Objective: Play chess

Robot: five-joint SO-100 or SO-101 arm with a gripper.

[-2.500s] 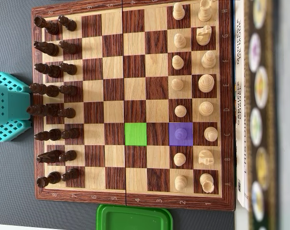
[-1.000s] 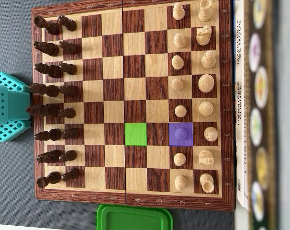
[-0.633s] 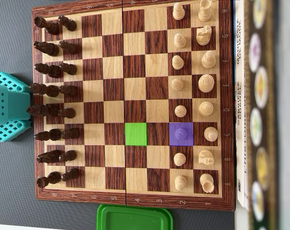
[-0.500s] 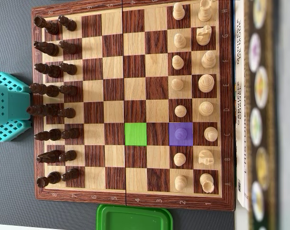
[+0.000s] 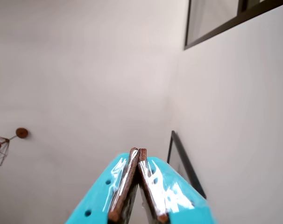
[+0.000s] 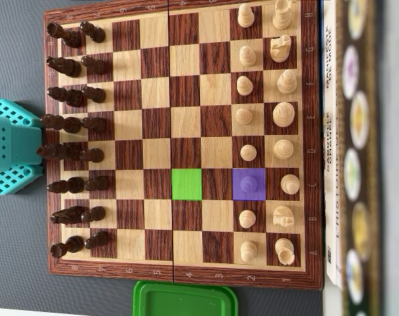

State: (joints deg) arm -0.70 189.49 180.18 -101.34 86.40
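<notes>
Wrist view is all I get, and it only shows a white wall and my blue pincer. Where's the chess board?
Observer: The chessboard lies flat in the overhead view, with the teal arm at its left edge.
Operator: Any special squares?
Observer: Yes, one empty green square near the middle.
Operator: Any other colours?
Observer: A purple square to its right, with one square between them, holds a pawn.

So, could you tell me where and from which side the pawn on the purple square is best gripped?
Grip the pawn at its round head, coming straight down from above. It stands upright, with pawns close on both sides of its row, so the fingers would probably fit better along the open green square side.
</notes>
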